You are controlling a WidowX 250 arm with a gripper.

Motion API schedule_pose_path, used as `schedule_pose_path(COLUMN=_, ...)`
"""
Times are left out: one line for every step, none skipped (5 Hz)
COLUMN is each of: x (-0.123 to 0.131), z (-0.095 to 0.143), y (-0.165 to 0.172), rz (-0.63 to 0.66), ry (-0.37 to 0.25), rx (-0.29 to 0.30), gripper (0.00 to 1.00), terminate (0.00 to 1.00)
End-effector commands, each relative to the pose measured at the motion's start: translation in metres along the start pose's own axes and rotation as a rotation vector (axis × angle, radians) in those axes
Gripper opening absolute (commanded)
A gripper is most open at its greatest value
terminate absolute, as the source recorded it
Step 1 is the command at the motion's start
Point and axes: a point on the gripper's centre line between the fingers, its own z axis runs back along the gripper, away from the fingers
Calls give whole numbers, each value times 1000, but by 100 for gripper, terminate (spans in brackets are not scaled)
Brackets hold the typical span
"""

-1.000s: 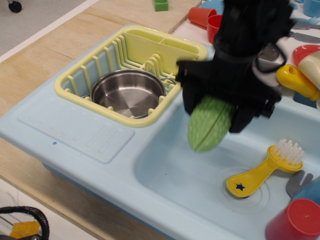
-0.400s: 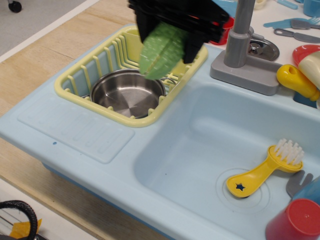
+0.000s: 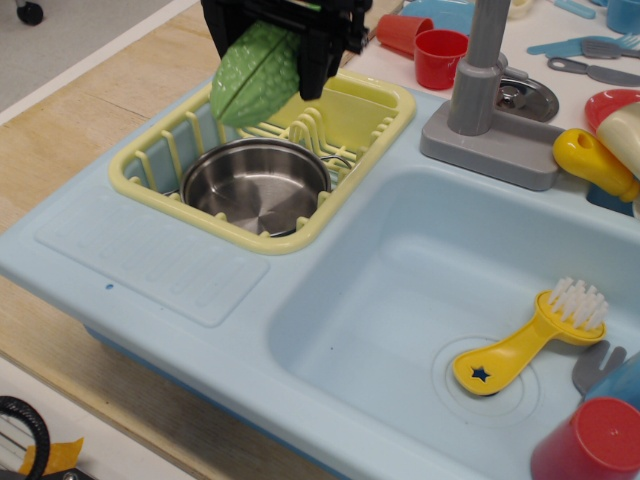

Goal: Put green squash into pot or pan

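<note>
My black gripper [image 3: 268,45] is at the top of the view, shut on the green squash [image 3: 253,75]. The squash is light green and bumpy with a lengthwise seam, and it hangs tilted with its lower tip pointing down-left. It is held in the air above the far rim of the yellow dish rack [image 3: 150,195]. The shiny steel pot [image 3: 257,188] sits inside the rack, below and slightly nearer than the squash, with nothing in it.
A light blue toy sink [image 3: 400,300] holds a yellow brush [image 3: 530,340]. A grey faucet [image 3: 485,90] stands at the back. Red cups [image 3: 440,55] sit behind the rack, another red cup [image 3: 590,445] at bottom right, and a yellow utensil [image 3: 590,160] at right.
The gripper carried the squash from above the sink basin to the left and back, past the pot's right side, to above the rack's far rim.
</note>
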Motion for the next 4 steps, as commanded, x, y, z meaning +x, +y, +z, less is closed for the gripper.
schedule_pose_path(x=8, z=4, y=11, rz=4, ry=-21, rx=-8, gripper=100, terminate=0)
schedule_pose_path(x=8, z=4, y=11, rz=4, ry=-21, rx=-8, gripper=100, terminate=0)
schedule_pose_path(x=8, z=4, y=11, rz=4, ry=-21, rx=-8, gripper=100, terminate=0)
schedule_pose_path(x=8, z=4, y=11, rz=4, ry=-21, rx=-8, gripper=100, terminate=100)
